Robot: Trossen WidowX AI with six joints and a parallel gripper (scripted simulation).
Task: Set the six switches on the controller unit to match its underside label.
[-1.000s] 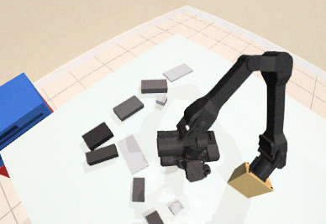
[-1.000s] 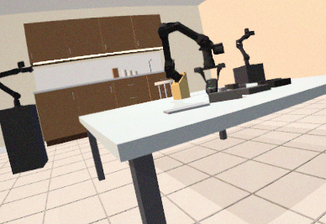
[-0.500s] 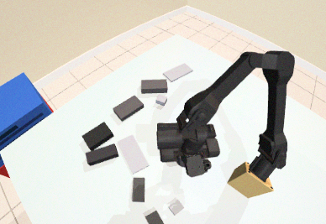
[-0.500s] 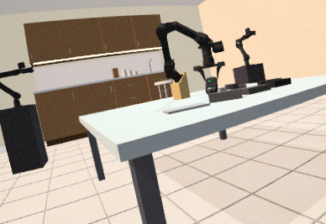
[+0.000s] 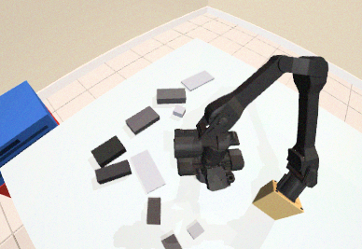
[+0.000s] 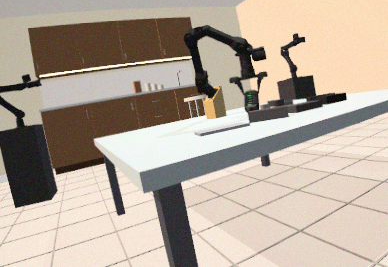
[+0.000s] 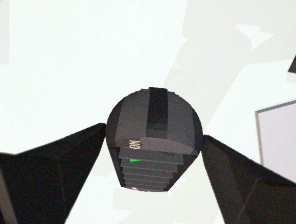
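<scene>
Grasping claw: yep, clamped on the controller unit
Unit: tipped up on end, some green showing
Table: grey modules lying around the arm

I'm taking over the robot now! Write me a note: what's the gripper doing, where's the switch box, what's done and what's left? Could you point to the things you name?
Gripper (image 5: 213, 163) (image 6: 251, 94) (image 7: 153, 134): shut on the switch box (image 5: 219, 178) (image 6: 251, 100) (image 7: 135, 120), fingertips at its sides.
Switch box: up on end, not flat on its base. I can't tell if it touches the bench (image 5: 93, 121) (image 6: 150, 150) (image 7: 50, 75).
Done: box gripped. Switch settings can't be confirmed; label not in sight.
Left: read label, match six switches, lay box flat, move away.
</scene>
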